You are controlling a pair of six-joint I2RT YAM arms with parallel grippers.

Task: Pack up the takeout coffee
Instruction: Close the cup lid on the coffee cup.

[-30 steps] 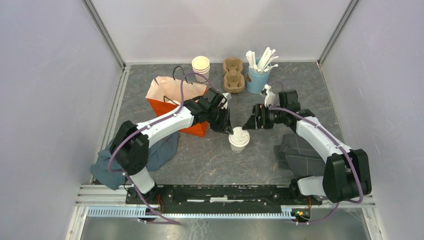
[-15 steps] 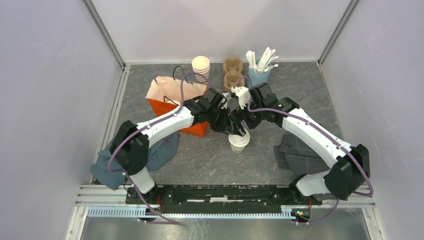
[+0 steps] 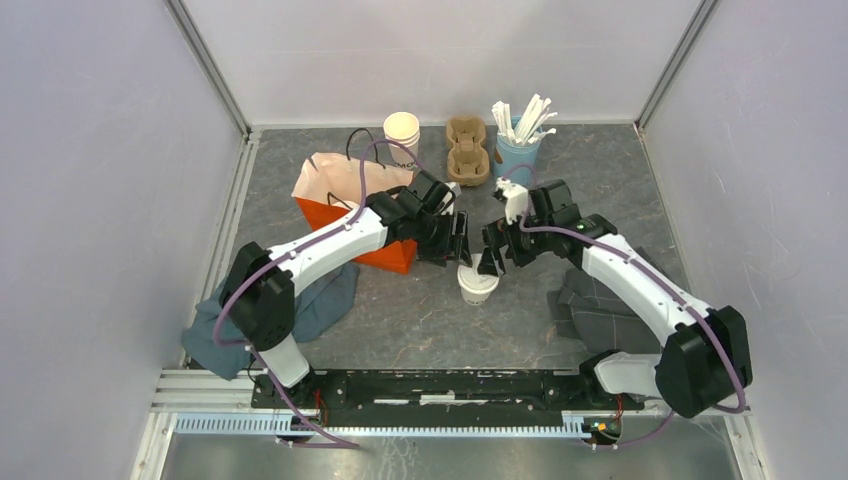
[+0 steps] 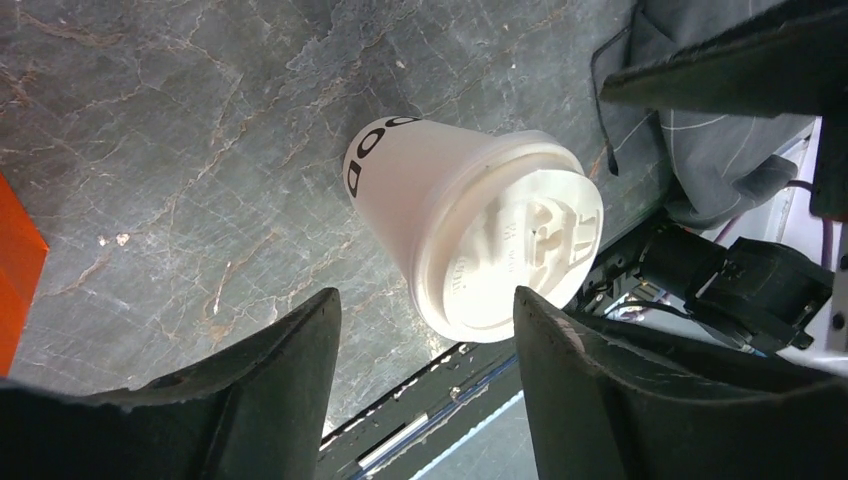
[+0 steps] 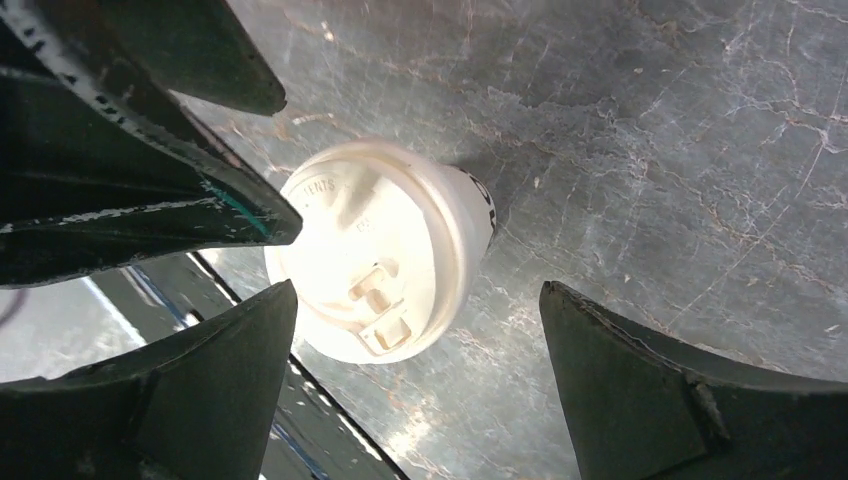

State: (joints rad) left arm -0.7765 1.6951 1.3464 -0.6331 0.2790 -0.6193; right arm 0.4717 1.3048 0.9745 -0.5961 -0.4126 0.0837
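At table (image 3: 400, 320) centre: upright lidded cup (image 3: 478, 285), ungripped, just below both tools. Jaws of left tool (image 3: 458, 240) apart, of right tool (image 3: 492, 256) wide apart. Risk: tool collision from crowding; tipped or crushed cup from off-centre closure.

Small cream-white paper cup with white plastic sip lid (image 4: 470, 235): black print (image 4: 375, 150) on wall wraps out of sight, unreadable. Embossed lid lettering (image 5: 322, 187) too small to read. Orange paper bag (image 4: 15, 265) cut by left edge. Grey folded cloth (image 4: 700, 130) cut by top-right corner.
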